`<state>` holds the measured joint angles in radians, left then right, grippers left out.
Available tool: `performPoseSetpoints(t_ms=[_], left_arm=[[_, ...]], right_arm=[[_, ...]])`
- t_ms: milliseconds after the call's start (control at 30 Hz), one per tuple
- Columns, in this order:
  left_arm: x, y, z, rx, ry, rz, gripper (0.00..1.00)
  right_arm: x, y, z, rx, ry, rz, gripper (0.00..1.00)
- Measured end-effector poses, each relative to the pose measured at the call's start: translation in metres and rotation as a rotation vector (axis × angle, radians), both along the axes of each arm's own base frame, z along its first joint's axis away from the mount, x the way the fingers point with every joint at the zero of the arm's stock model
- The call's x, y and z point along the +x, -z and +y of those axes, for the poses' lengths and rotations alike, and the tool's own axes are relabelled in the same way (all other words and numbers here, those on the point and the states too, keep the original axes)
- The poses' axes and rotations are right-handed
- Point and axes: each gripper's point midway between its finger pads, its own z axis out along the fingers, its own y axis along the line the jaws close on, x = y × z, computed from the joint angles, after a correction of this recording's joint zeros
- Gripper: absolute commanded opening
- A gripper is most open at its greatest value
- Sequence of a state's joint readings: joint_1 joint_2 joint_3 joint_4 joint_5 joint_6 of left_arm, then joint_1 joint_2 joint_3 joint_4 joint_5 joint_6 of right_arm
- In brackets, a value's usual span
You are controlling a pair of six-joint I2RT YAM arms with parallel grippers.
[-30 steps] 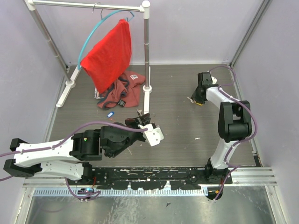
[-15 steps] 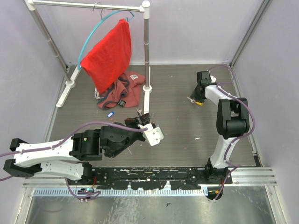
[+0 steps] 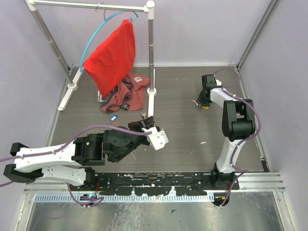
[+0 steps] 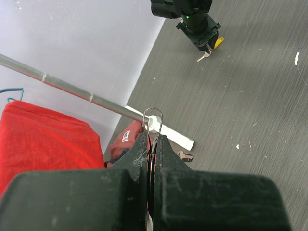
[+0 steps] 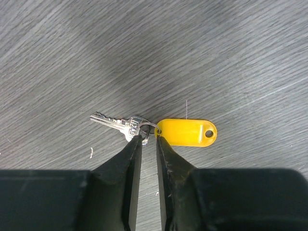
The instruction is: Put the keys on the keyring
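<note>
My left gripper (image 3: 146,124) (image 4: 152,137) is shut on the keyring (image 4: 153,113), a thin silver wire loop that sticks up out of the closed fingers, held above the table's middle. A key with a dark head (image 4: 185,156) lies on the floor just beyond it. A blue-tagged key (image 3: 114,118) lies near the garments. My right gripper (image 3: 201,102) (image 5: 149,139) is at the far right, pointing down. Its jaws stand a narrow gap apart over the small link joining a silver key (image 5: 115,122) and a yellow tag (image 5: 186,132). The gap shows bare floor.
A white clothes rack (image 3: 151,53) stands at the back left with a teal hoop (image 3: 91,41) and a red cloth (image 3: 113,55) hung on it. A dull red garment (image 3: 122,96) lies at its foot. Walls close in both sides.
The right arm's forearm and wrist have shifted slightly left while its gripper stays over the yellow-tagged key. The left arm and the keyring have not moved.
</note>
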<state>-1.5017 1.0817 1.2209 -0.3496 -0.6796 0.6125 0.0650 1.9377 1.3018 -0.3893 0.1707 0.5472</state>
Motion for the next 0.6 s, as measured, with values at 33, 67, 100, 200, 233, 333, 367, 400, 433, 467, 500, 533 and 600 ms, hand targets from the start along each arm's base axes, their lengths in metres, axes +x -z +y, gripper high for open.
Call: performPoseSetpoints(t_ms=[33, 67, 100, 200, 233, 333, 367, 400, 433, 467, 500, 533, 600], left_arm=[[0.000, 0.000, 0.000, 0.000, 0.000, 0.000, 0.00], [0.000, 0.000, 0.000, 0.000, -0.001, 0.000, 0.00], [0.000, 0.000, 0.000, 0.000, -0.001, 0.000, 0.00], [0.000, 0.000, 0.001, -0.001, -0.004, -0.001, 0.00], [0.000, 0.000, 0.001, -0.001, -0.004, -0.001, 0.00], [0.000, -0.001, 0.002, -0.003, -0.004, -0.001, 0.00], [0.000, -0.001, 0.002, -0.004, -0.004, -0.001, 0.00], [0.000, -0.002, 0.002, -0.005, -0.004, -0.001, 0.00], [0.001, -0.002, 0.002, -0.004, -0.006, -0.002, 0.00], [0.001, -0.002, 0.002, -0.005, -0.009, -0.002, 0.00], [0.001, -0.002, 0.003, -0.005, -0.012, -0.003, 0.00], [0.001, -0.002, 0.003, -0.005, -0.013, -0.003, 0.00], [0.002, -0.002, 0.003, -0.005, -0.016, -0.003, 0.00]], right_arm=[[0.000, 0.000, 0.000, 0.000, 0.000, 0.000, 0.20], [0.000, 0.000, 0.000, -0.001, -0.001, 0.000, 0.17], [0.001, 0.000, 0.000, -0.001, -0.002, -0.001, 0.14], [0.001, -0.001, 0.000, -0.002, -0.004, -0.002, 0.06], [0.001, -0.001, 0.000, -0.003, -0.006, -0.001, 0.04], [0.001, -0.001, 0.000, -0.007, -0.014, 0.000, 0.01], [0.000, -0.001, 0.000, -0.007, -0.018, 0.000, 0.01], [0.000, -0.001, 0.000, -0.008, -0.022, 0.001, 0.01], [0.000, -0.001, 0.000, -0.010, -0.030, 0.002, 0.01], [0.000, -0.001, 0.000, -0.013, -0.042, 0.002, 0.01], [0.000, -0.002, 0.001, -0.015, -0.053, 0.002, 0.01], [0.000, -0.005, 0.001, -0.018, -0.068, -0.001, 0.01], [0.000, -0.015, 0.002, -0.022, -0.095, -0.019, 0.01]])
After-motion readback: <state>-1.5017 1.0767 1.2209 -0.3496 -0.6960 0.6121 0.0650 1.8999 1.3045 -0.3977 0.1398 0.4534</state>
